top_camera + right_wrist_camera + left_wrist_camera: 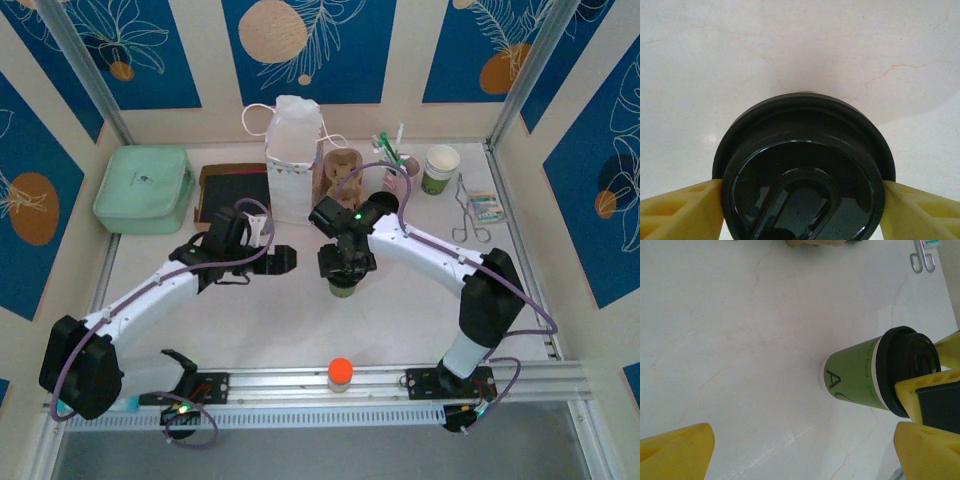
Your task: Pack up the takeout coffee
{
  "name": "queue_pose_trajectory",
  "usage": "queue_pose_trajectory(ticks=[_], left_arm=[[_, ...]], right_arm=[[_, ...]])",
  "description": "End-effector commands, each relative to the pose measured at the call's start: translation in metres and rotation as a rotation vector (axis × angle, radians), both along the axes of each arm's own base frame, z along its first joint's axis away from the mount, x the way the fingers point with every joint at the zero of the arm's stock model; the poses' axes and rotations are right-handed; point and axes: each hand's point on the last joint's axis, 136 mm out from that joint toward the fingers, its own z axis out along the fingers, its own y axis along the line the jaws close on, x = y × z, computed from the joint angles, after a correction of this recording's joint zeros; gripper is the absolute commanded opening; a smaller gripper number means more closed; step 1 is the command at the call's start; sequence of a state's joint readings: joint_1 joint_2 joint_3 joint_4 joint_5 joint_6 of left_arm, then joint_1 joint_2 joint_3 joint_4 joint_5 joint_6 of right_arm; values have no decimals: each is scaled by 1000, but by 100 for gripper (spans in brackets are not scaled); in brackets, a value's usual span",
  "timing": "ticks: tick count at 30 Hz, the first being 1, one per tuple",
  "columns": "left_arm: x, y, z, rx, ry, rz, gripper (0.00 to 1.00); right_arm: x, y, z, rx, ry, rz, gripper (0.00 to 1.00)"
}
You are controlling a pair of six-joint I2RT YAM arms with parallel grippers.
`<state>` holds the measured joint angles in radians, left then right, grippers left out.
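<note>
The takeout coffee (343, 288) stands upright near the middle of the counter (250, 330), directly under the right gripper (345, 268). Its fingers (675, 210) straddle the cup at 9 and 3 o'clock and run in behind the black lid's rim. I cannot tell whether they press the cup. The left gripper (280, 260) hangs wide apart and empty at the cup's 9 o'clock. Squeeze gently just under the lid, keep the cup vertical, and lift straight up before heading for the white paper bag (295, 160) at 11 o'clock.
</note>
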<state>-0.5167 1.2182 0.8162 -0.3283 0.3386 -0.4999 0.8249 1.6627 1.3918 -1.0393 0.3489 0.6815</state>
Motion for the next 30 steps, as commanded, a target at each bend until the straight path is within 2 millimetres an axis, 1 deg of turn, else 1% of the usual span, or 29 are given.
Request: queue_pose_trajectory(ticks=[1, 4, 9, 13, 18, 21, 24, 27, 30], left_arm=[[1, 3, 2, -18, -5, 18, 92], [1, 3, 1, -19, -3, 19, 92], [0, 4, 1, -18, -3, 20, 92], [0, 5, 1, -16, -4, 21, 92], [-1, 6, 2, -17, -6, 24, 92], [-1, 7, 3, -17, -8, 25, 92], [-1, 7, 3, -17, -9, 26, 92], [0, 7, 4, -22, -11, 27, 92], [2, 5, 4, -30, -9, 26, 92]], right_arm=[[-9, -2, -16, -29, 45, -7, 76], [-11, -2, -21, -39, 60, -5, 75], [-11, -4, -20, -48, 53, -10, 71], [-7, -9, -12, -47, 27, -18, 69], [1, -22, 4, -34, -13, -40, 66], [9, -42, 14, -32, -36, -78, 66], [16, -64, 20, -14, -53, -122, 66], [25, -90, 21, 4, -58, -179, 66], [34, -122, 19, -8, -54, -248, 66]])
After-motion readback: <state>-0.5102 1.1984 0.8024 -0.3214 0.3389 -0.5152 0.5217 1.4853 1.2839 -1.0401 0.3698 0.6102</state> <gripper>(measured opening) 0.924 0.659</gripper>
